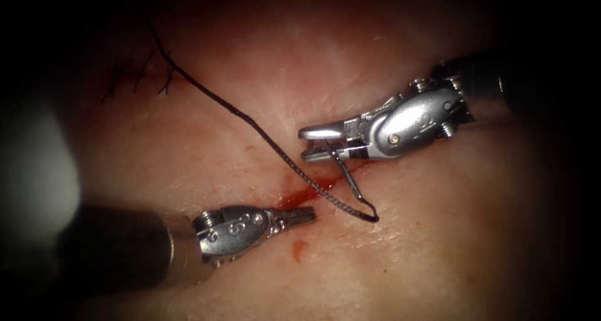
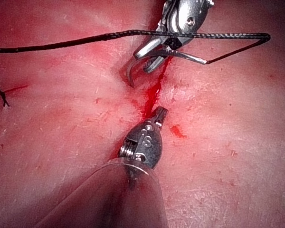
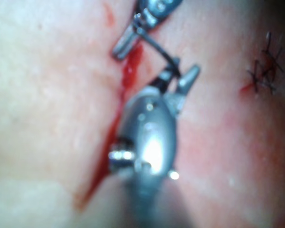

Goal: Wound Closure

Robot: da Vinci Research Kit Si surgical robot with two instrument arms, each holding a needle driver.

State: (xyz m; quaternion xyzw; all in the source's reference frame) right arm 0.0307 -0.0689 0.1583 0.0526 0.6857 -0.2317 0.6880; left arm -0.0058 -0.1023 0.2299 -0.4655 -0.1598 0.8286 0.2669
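In the endoscope view the right arm's tool (image 1: 311, 142) sits just right of the cut (image 1: 313, 188) in the tissue (image 1: 438, 246), its jaws parted a little around the curved needle (image 1: 348, 180). The needle is gripped near one end and hangs out of the jaws, arcing down past the cut, free of the tissue. At the needle's far end the black thread (image 1: 250, 117) joins it; from there the thread runs across the cut and up to the cut's left, toward a row of dark stitches (image 1: 141, 77). The left arm's tool (image 1: 307, 216) lies just below the cut with its jaws closed on nothing. Red fluid (image 1: 299, 198) pools along the cut.

In the left wrist view the left arm's tool (image 2: 161, 114) points at the cut (image 2: 152, 97), jaws together and empty. Beyond the cut the right arm's tool (image 2: 149, 54) holds the needle (image 2: 190, 56), and the thread (image 2: 85, 40) doubles back slack above the tissue.

In the right wrist view the right arm's tool (image 3: 178, 78) shows its jaws spread narrowly with the needle (image 3: 159, 50) between them, beside the cut (image 3: 128, 71). The left arm's tool (image 3: 122, 45) lies past the needle, and the stitches (image 3: 266, 69) sit well apart from the cut.
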